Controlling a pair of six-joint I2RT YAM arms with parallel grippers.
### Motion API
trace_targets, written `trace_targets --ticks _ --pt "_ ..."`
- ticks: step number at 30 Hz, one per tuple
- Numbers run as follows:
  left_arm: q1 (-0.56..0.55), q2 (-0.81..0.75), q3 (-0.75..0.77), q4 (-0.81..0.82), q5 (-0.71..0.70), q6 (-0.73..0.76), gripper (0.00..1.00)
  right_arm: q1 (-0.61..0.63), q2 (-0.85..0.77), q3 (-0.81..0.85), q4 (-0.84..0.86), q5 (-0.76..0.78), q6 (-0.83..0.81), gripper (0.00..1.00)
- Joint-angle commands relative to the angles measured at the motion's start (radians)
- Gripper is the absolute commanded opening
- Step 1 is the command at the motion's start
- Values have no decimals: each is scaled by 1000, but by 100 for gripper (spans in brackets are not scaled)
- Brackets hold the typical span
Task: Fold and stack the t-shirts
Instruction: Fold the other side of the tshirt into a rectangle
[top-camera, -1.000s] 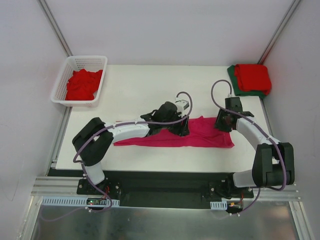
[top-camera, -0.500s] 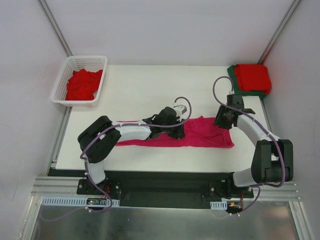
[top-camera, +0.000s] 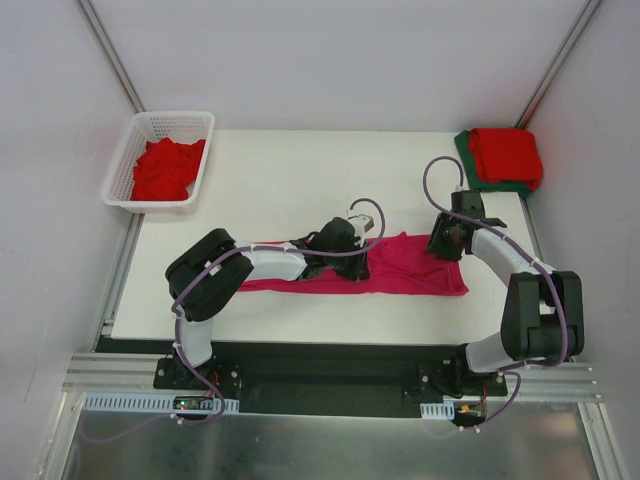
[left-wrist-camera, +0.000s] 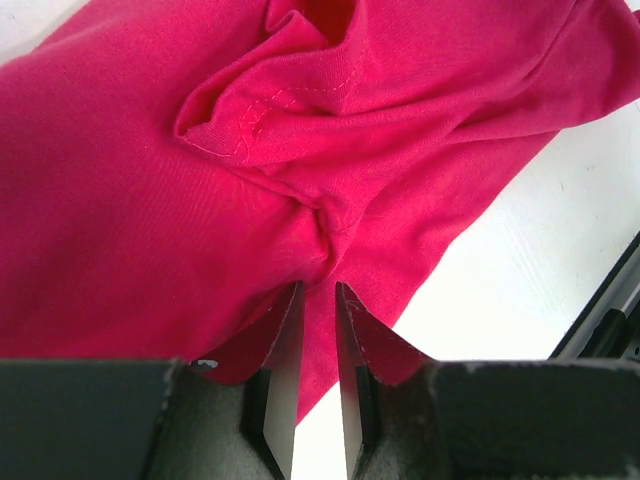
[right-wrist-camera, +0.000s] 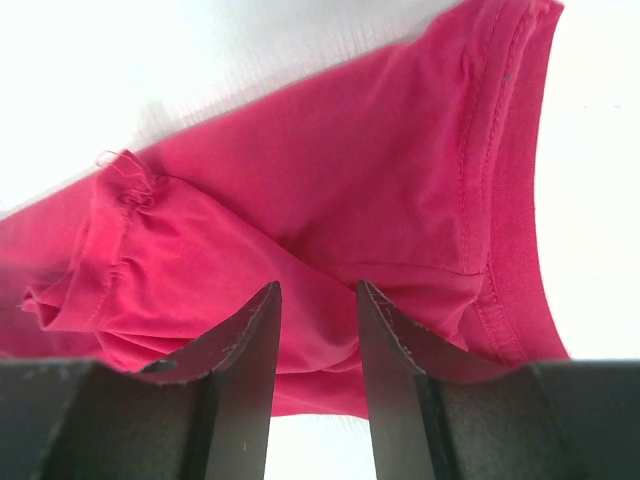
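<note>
**Left claw pinching the pink shirt**

Top view: a magenta-pink t-shirt lies as a long crumpled strip across the middle of the white tabletop, nearer the near edge. My left claw sits low on the strip's middle. My right claw is down on its right end. In the far right corner, a folded red t-shirt rests on a dark green t-shirt. At the far left corner, a white basket holds more red t-shirts.

Left wrist view: my fingers are nearly together, clamped on a puckered gather of pink cloth.

Right wrist view: my fingers are parted over a thick fold beside the stitched hem.
</note>
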Motion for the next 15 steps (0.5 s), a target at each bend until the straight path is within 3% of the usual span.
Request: trace_targets --ticks 1,15 --pt "-5 5 45 36 17 -11 18 -5 5 -25 27 -13 7 40" --pt "-5 -23 77 22 25 2 18 -3 10 -54 37 -35 12 40"
